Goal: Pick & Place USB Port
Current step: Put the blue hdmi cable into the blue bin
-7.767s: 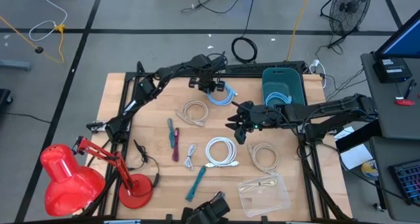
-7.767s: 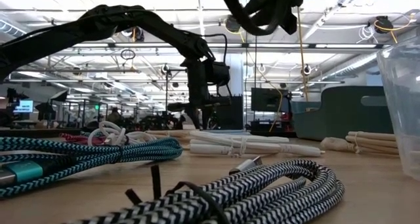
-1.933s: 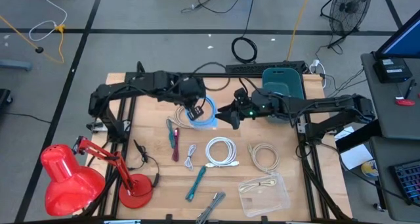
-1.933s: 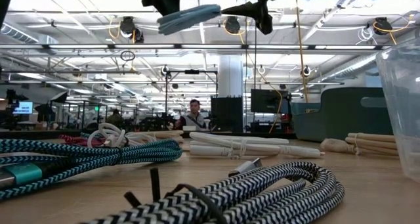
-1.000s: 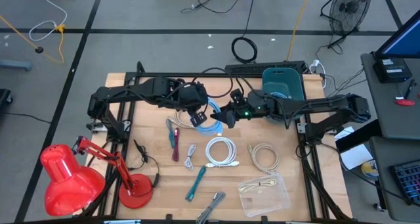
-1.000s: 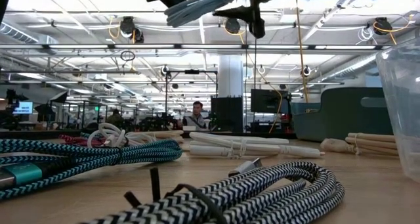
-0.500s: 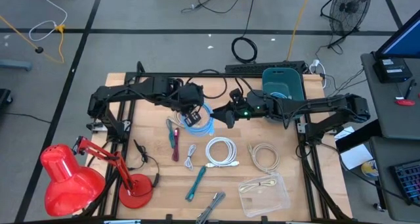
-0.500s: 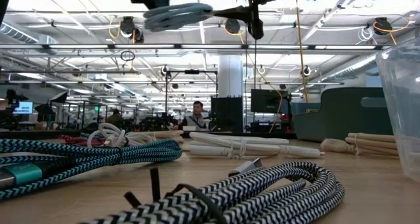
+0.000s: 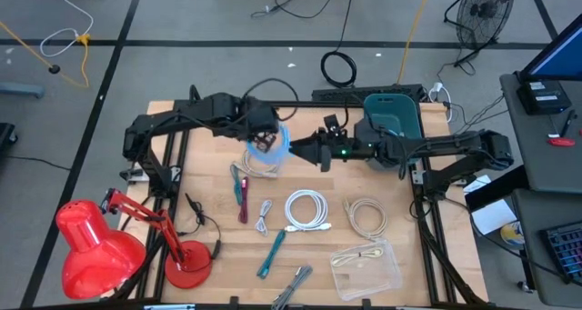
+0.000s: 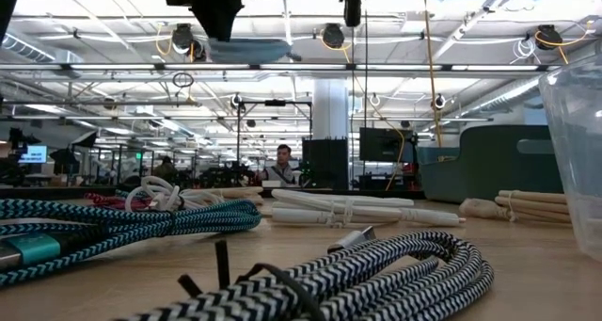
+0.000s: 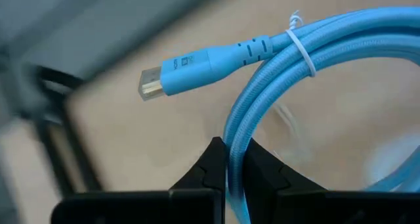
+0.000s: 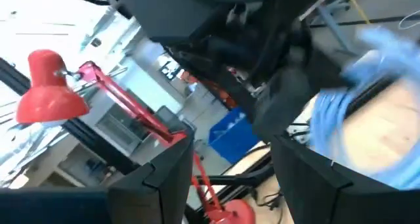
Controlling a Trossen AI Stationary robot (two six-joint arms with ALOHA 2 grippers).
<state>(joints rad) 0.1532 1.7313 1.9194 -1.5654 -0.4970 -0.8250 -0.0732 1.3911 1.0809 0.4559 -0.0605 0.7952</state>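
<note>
Red desk lamp [image 9: 95, 246] stood at near left corner of wooden surface [image 9: 209, 255]. Left arm reached in from left edge toward far middle. Left end effector [image 9: 264, 139] raised well clear of surface, fingers pressed together on one strand of light blue USB cable [image 9: 273, 151], coil tied with white zip tie and hanging from the pinch. Left wrist view: strand of blue cable caught between the two dark fingers [image 11: 209, 168], blue plug with metal tip [image 11: 151, 87] sticking out free to one side. Low view: same bundle seen as pale blue loop [image 10: 246, 50] up near top, under dark gripper body. On surface below: red-and-green cables [image 9: 240, 190] near middle-left, small grey cable [image 9: 264, 216], teal cable [image 9: 271, 254], white coiled cable [image 9: 306, 210] at centre, beige coil [image 9: 366, 216] to its right, clear plastic container [image 9: 366, 266] with beige cable at near right. Right end effector [image 9: 320, 152] just beside blue coil, apart from it, fingers spread, holding nothing. Right wrist view: both dark fingers [image 12: 164, 178] wide apart, blurred blue cable beyond. Teal bin [image 9: 393, 119] at far right of surface, behind right arm.
</note>
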